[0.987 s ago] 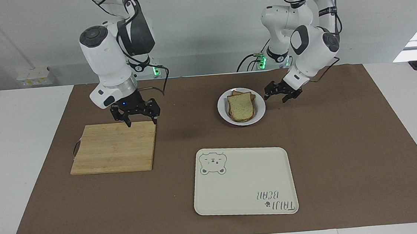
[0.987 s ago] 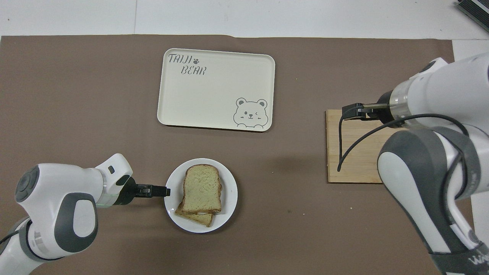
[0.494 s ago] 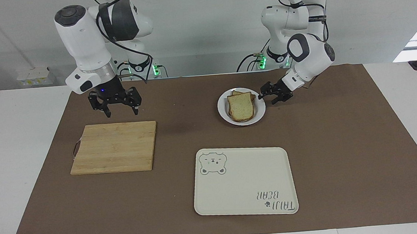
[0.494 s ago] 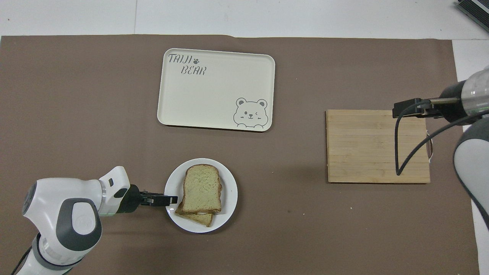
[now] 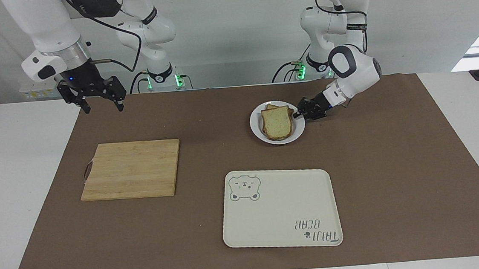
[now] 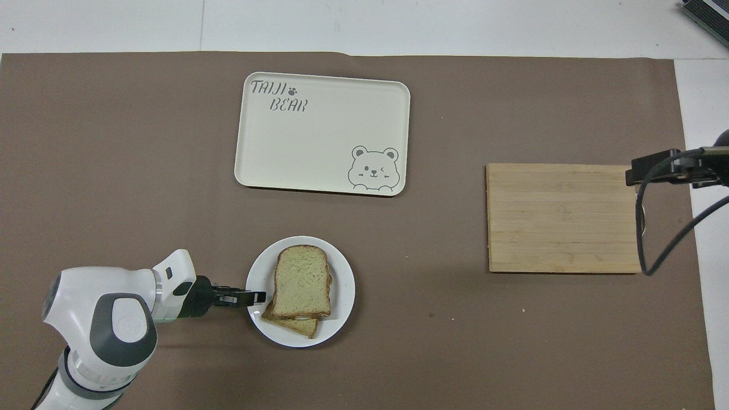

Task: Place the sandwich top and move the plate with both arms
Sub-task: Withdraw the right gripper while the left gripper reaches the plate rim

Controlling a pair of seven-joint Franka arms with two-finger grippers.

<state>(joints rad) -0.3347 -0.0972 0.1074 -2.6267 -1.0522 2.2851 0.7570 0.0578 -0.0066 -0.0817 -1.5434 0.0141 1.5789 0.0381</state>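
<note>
A pale slice of bread with a brown crust, the sandwich top (image 5: 276, 122), lies flat on a second slice on a small round white plate (image 5: 257, 133). The plate rests on the brown-covered worktop (image 5: 395, 160), nearer to the robots than a cream tray (image 5: 280, 208) with a bear drawing. In the overhead view the plate sits at about six o'clock from the tray. The left claw (image 5: 299, 112) is low at the plate's rim, on the side toward the left arm's end, at about nine o'clock from the bread in the overhead view; its tips overlap the rim, but whether it is clenched on the plate cannot be told. The right claw (image 5: 101, 103) hangs released, fingers spread, raised over the worktop's edge toward the right arm's end, away from a bare wooden cutting board (image 5: 131, 169).
</note>
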